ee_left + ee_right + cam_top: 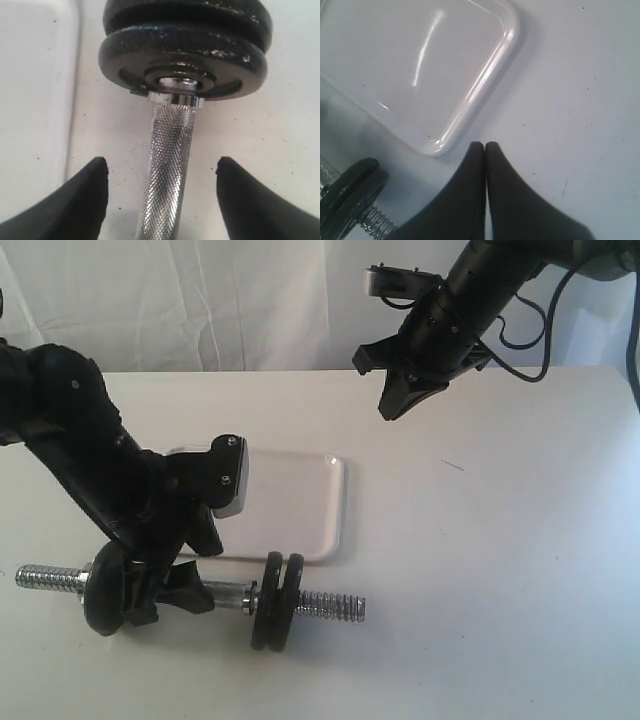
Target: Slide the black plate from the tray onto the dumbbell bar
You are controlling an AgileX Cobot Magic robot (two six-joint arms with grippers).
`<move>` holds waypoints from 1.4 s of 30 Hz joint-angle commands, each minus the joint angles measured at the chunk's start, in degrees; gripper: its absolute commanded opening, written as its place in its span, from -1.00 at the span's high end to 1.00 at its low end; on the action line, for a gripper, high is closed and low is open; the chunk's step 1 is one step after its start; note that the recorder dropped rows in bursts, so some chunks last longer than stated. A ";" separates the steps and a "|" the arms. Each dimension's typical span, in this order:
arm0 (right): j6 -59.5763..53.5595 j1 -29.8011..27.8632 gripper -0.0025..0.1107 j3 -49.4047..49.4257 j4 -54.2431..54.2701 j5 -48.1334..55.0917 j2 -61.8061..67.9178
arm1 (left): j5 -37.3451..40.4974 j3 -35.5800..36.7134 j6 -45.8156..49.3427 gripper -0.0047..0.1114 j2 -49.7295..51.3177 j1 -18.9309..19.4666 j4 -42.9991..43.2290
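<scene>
The dumbbell bar (228, 595) lies across the table's front, its left threaded end (45, 578) bare. The black plate (103, 592) stands on the bar near that end, partly behind my left arm. Two more black discs (275, 600) sit together on the bar's right part. My left gripper (182, 590) is open and straddles the knurled middle (167, 150); its fingertips (97, 172) stand apart from the bar. The two discs (185, 50) are just ahead of it. The white tray (325, 510) holds nothing where it shows. My right gripper (392, 405) hangs shut and empty above the table, to the right of the tray.
The tray's rim (487, 82) and the right-hand discs (350, 185), with the threaded end (376, 220), show below my right gripper (485, 145). The tray's edge (70, 75) runs beside the bar. A white cloth hangs behind the table.
</scene>
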 commanded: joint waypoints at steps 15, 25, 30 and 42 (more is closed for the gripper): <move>0.80 -1.28 0.96 5.29 -4.76 0.05 -18.42 | -6.24 -0.09 -47.43 0.92 -15.98 5.92 13.27; 0.29 -1.28 0.96 27.13 0.47 -10.65 -45.79 | -18.19 4.69 -56.71 0.92 -32.90 7.34 6.94; -0.52 -1.28 0.96 42.12 0.47 -19.58 -57.22 | -28.39 12.04 -56.97 0.92 -40.26 7.34 6.12; 0.98 -1.28 0.96 70.54 0.61 -29.31 -71.32 | -43.39 32.34 -55.92 0.92 -48.07 7.34 6.26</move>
